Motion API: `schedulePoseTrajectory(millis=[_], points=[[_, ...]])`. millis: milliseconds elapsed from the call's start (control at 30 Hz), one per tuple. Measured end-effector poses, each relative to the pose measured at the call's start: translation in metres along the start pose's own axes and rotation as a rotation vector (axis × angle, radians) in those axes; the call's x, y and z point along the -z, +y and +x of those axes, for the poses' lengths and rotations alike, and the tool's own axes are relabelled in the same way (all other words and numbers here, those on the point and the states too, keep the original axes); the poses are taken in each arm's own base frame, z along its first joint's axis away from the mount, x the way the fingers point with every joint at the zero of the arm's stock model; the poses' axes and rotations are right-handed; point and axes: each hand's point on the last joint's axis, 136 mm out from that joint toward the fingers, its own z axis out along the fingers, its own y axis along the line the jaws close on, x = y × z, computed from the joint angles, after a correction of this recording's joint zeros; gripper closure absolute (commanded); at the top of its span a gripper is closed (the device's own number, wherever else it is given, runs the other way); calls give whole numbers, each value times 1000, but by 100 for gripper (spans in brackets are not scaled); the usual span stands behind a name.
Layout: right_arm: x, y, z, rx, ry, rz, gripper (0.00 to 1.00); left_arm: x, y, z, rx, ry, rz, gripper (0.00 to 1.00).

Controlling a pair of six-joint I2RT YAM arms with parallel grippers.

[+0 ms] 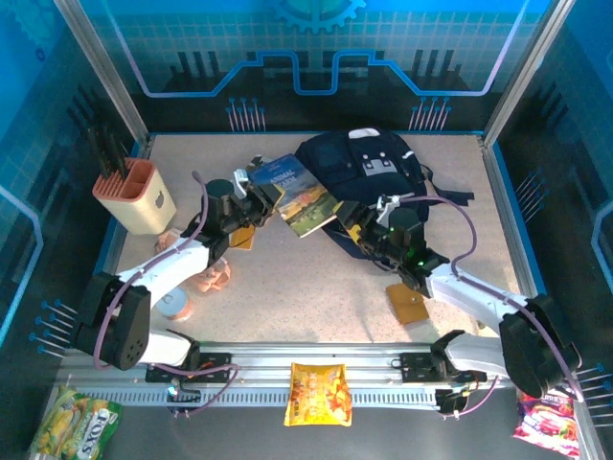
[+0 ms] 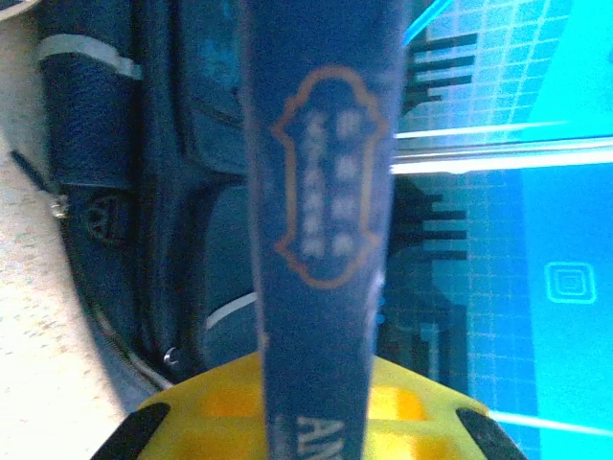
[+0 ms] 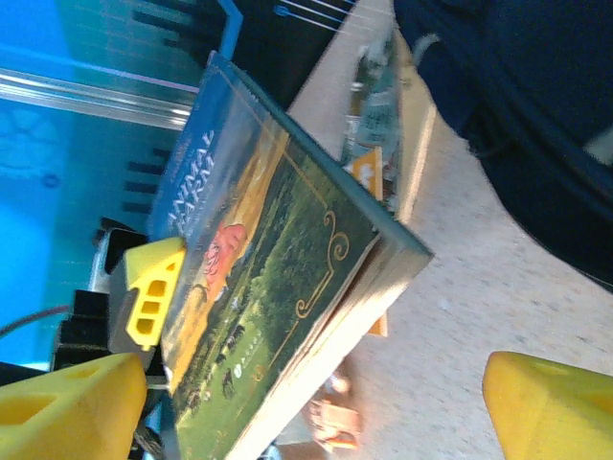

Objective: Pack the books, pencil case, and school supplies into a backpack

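Beside the backpack [image 1: 369, 163]: left pincer [image 1: 257, 201] pinches the book [image 1: 299, 195], right pincer [image 1: 362, 233] spread; book should enter corner-first, held level.

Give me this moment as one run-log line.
left gripper: shut on Animal Farm book | right gripper: open, near book | book: outside backpack

Navy backpack [image 1: 369, 163], blue-green book [image 1: 299, 196]
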Motion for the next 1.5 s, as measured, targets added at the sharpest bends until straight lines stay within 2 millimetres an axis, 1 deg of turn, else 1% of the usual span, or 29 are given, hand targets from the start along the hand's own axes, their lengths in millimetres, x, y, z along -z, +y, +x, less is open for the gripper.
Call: schedulePoseTrajectory(millis=[133, 267, 400, 533, 733, 833, 867, 900, 967, 1033, 1100, 1200, 1233, 1300, 1400, 1500], points=[[-17, 1, -3, -54, -11, -45, 8, -7, -19, 7, -18, -1, 35, 91], [-39, 1, -4, -114, -12, -95, 15, -12, -34, 9, -32, 2, 65, 91], [-53, 7, -3, -156, -7, -164, 24, -16, -28, 6, -27, -9, 48, 91], [-60, 14, 4, -185, 8, -222, 32, -19, -22, 7, -21, -8, 31, 91], [-57, 25, 4, -201, 6, -290, 37, -19, -20, 4, -22, -28, 22, 91], [-54, 23, 5, -204, 5, -296, 41, -19, -20, 2, -24, -38, 20, 91], [-53, 20, 6, -207, 2, -293, 44, -19, -20, 1, -23, -39, 20, 90], [-52, 17, 6, -209, 0, -287, 49, -19, -20, 1, -23, -42, 19, 90], [-51, 11, 8, -210, -1, -274, 61, -19, -19, 0, -26, -48, 15, 90], [-50, 9, 8, -206, -3, -271, 75, -19, -14, 0, -30, -52, -5, 88], [-49, 10, 8, -196, -7, -274, 85, -19, -9, 0, -34, -54, -26, 83], [-46, 15, 5, -181, -15, -282, 94, -19, -4, 0, -59, -56, -46, 60], [-45, 15, 4, -173, -16, -279, 96, -19, -3, 1, -68, -56, -52, 53], [-40, 14, 1, -151, -24, -260, 96, -20, 0, 2, -94, -53, -70, 44], [-27, 6, -10, -99, -55, -208, 96, -19, 9, 1, -144, -66, -138, 28], [-7, 2, -28, -32, -104, -148, 97, -18, 14, 1, -247, -75, -235, 20]])
